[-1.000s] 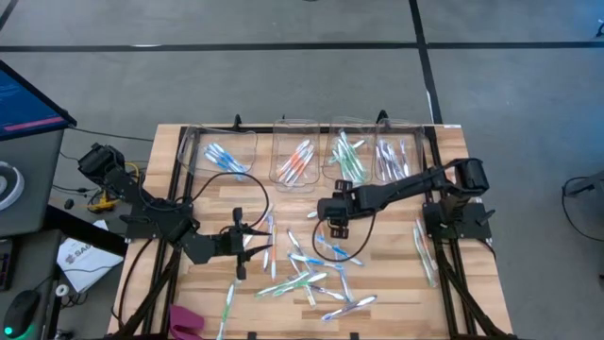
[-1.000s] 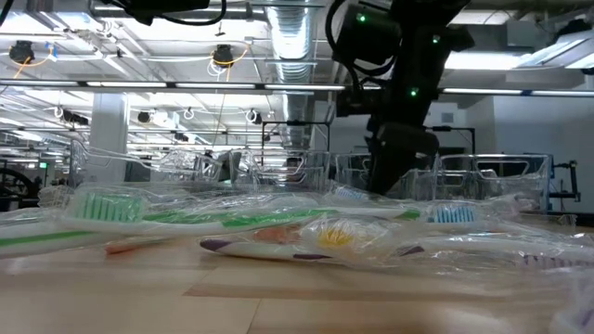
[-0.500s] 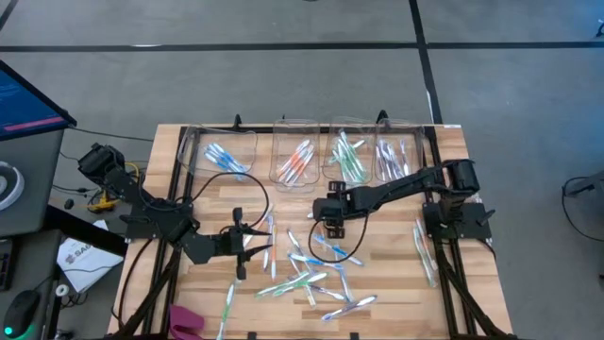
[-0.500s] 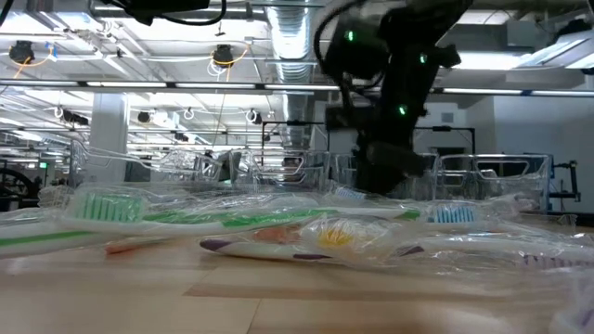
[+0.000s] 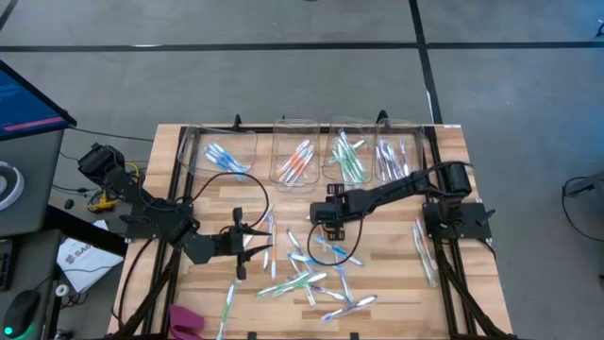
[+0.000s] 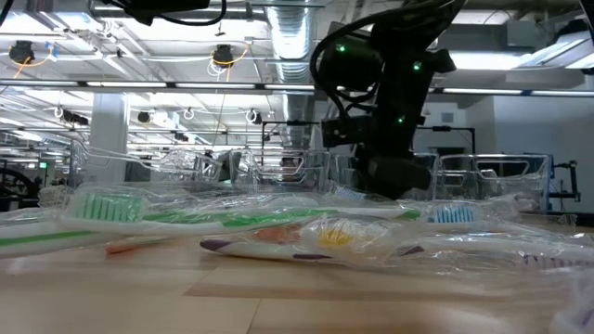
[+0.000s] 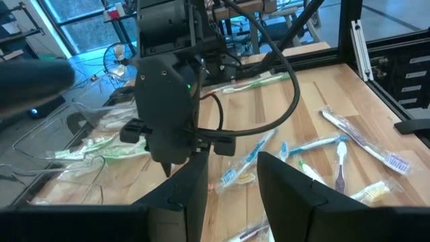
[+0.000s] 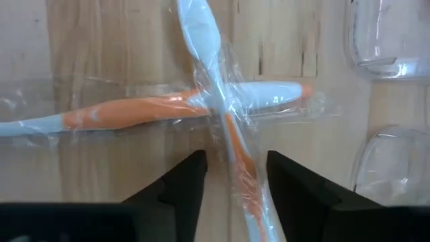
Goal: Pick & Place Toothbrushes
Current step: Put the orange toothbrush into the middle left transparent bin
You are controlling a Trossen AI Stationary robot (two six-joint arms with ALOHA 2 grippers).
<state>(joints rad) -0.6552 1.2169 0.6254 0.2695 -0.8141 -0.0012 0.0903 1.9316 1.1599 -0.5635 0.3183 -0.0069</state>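
1. Your right gripper (image 8: 232, 181) hangs directly over two wrapped orange toothbrushes (image 8: 228, 111) that lie crossed on the wooden table (image 5: 396, 283); its fingers stand partly open with nothing between them

2. The crossing point sits just ahead of the fingertips (image 8: 191, 171), and one orange handle runs back between them; aim for that handle, not the crossing, or you will likely pinch both brushes at once

3. Both brushes are in clear crinkled wrap, which I judge will slip and may drag the neighbour along; come straight down, close across the handle's narrow width, and lift slowly so the second brush can fall away

4. In the high view the right gripper (image 5: 324, 213) is just short of the row of clear bins (image 5: 294, 151); the bin holding orange brushes (image 5: 297, 162) lies a little beyond it, so the carry should be short

5. More toothbrushes in the loose pile (image 5: 316, 279) lie on the near side of the gripper, right beside this pair

6. Your left gripper (image 5: 247, 244) waits off to the side, its fingers part open and empty; leave it parked
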